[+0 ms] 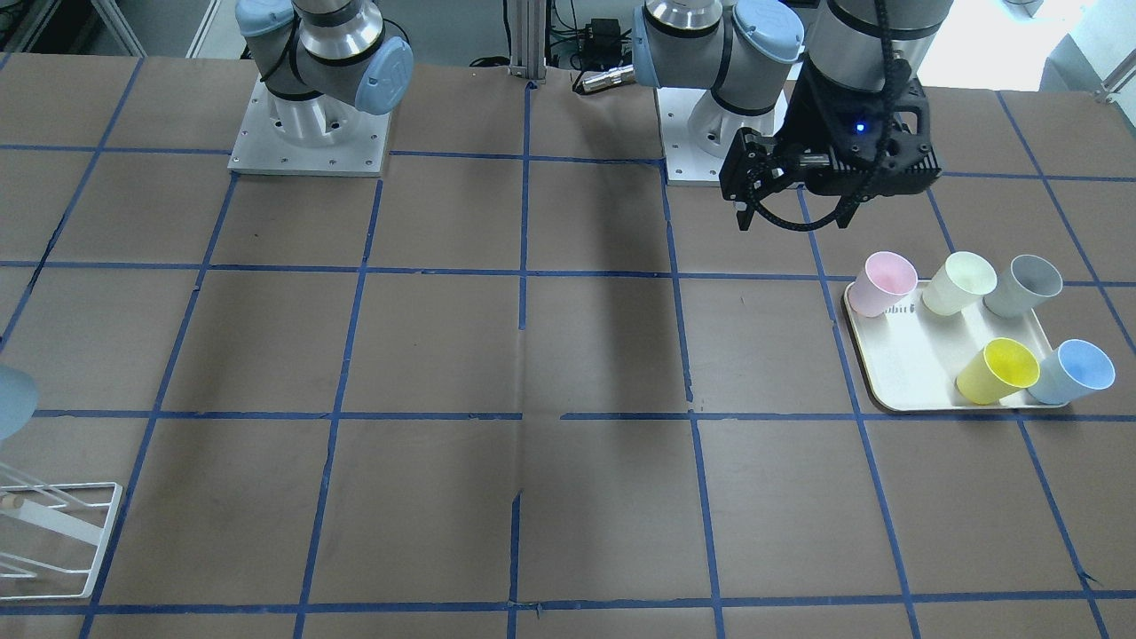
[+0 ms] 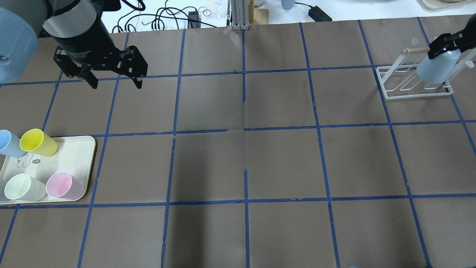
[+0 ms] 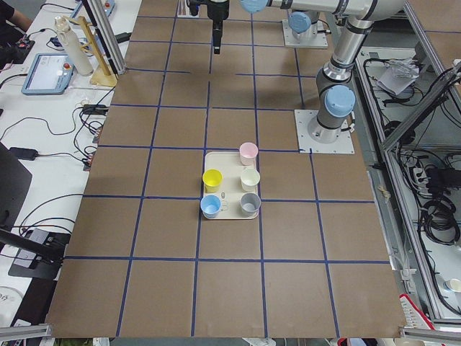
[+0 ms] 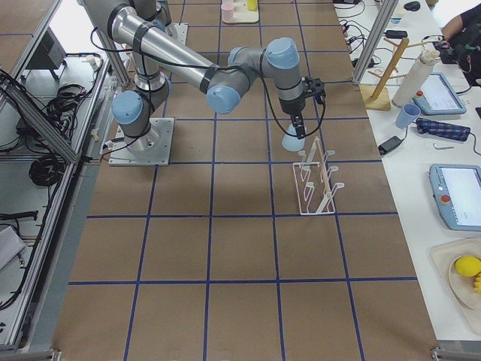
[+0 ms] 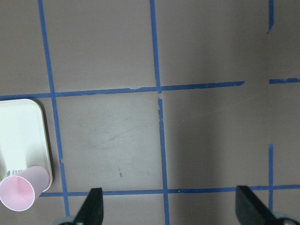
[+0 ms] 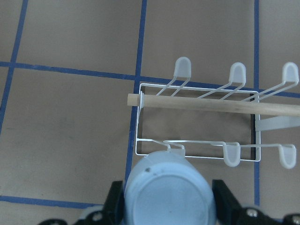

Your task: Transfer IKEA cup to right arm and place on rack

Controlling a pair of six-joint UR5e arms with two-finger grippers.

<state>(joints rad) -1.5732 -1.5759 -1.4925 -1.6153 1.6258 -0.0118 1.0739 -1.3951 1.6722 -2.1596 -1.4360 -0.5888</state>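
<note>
My right gripper (image 2: 448, 41) is shut on the IKEA cup (image 2: 436, 70), a grey-blue tumbler held by its base with the mouth pointing down. The cup hangs over the near row of prongs of the white wire rack (image 2: 409, 91) at the far right. In the right wrist view the cup's base (image 6: 168, 194) fills the space between my fingers (image 6: 115, 204), above the rack (image 6: 197, 143). I cannot tell whether it touches a prong. My left gripper (image 2: 113, 80) is open and empty, above the table beyond the tray.
A cream tray (image 2: 76, 150) at the left holds a yellow cup (image 2: 37, 141), a pink cup (image 2: 63, 185), a pale green cup (image 2: 22, 187) and a sky-blue cup (image 2: 7, 143). A grey cup (image 1: 1025, 286) is also on it.
</note>
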